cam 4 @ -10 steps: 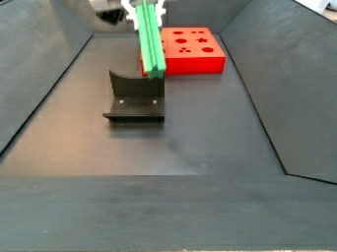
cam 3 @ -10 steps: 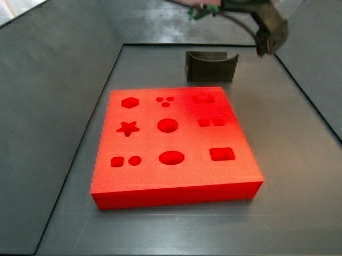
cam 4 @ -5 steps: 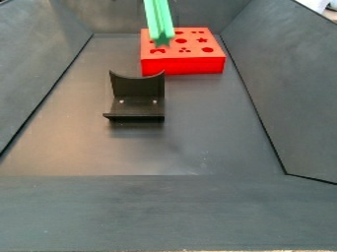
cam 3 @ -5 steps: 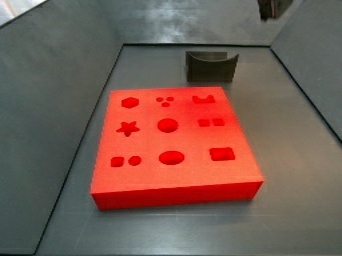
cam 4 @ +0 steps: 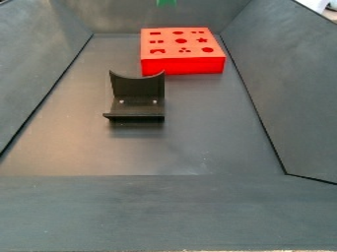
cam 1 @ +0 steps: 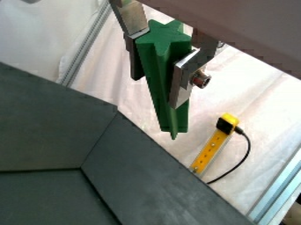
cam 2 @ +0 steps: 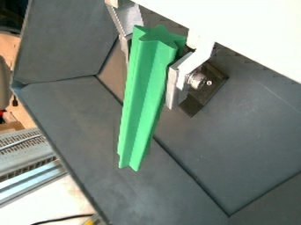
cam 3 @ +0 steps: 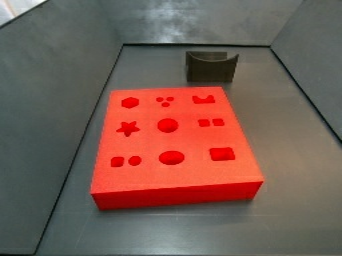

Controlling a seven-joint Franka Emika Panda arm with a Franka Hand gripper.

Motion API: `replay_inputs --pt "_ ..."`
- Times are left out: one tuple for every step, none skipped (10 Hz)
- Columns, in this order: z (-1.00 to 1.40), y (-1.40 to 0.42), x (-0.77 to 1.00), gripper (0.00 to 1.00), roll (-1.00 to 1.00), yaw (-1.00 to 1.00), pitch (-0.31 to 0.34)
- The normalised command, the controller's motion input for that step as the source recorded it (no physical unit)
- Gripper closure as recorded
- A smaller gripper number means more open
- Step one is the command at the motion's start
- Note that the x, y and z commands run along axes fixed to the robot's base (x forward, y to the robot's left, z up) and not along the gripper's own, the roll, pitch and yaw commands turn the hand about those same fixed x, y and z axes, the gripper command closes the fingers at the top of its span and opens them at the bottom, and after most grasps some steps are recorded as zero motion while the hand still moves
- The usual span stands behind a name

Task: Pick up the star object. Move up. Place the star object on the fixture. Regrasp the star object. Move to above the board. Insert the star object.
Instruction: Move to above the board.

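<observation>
Wrist views both show the gripper (cam 1: 163, 54) pinching the long bright green star-section prism (cam 1: 164, 79) near its top end, flat silver finger plates (cam 1: 186, 74) clamped on opposite flanks, prism hanging free below with nothing touching its lower tip. Same grip reads in another wrist view: gripper (cam 2: 150, 54), star object (cam 2: 144, 101) running down past the finger plate (cam 2: 186, 77).

Gripper is high, out of frame in both side views; only a green sliver of the star object (cam 4: 166, 2) shows at the top edge of a side view. A yellow tool with a black cable (cam 1: 219, 142) lies outside the enclosure, irrelevant.

On the dark worktop (cam 4: 184, 148), nearest in a side view: the small dark grey-black fixture with U-notch (cam 4: 134, 97), empty. Beyond it the large flat red-orange board with shaped holes (cam 4: 182, 50), empty too. Also seen in a side view: board (cam 3: 171, 140), fixture (cam 3: 211, 67) behind it.

My read: the lift is done or nearly so, inserting into the board is next. Advice:
- Centre over the star-shaped hole before descending; the overhang is long, so small wrist tilt swings the tip wide.
- Descend slowly, seat the prism in the hole, then release.
- Watch for slip: the grip is far from the middle.
</observation>
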Motion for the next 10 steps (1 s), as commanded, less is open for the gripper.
replay_inputs --pt "0.37 0.00 -0.04 1.00 -0.06 -0.01 0.077" --pt "0.25 0.00 -0.03 1.00 -0.06 0.00 0.090" --pt "0.10 -1.00 -0.31 1.00 -1.00 -0.08 -0.094" --pt "0.11 -1.00 -0.31 1.00 -1.00 -0.08 -0.104" --pt "0.12 -1.00 -0.33 1.00 -1.00 -0.08 -0.110" --pt "0.10 -1.00 -0.35 1.00 -1.00 -0.09 -0.110" --pt "0.11 -1.00 -0.35 1.00 -1.00 -0.10 -0.110" --pt "0.11 -1.00 -0.36 1.00 -1.00 -0.11 -0.110" --pt "0.11 -1.00 -0.38 1.00 -1.00 -0.12 -0.102" --pt "0.11 -0.94 -0.39 1.00 -1.00 -0.12 -0.099"
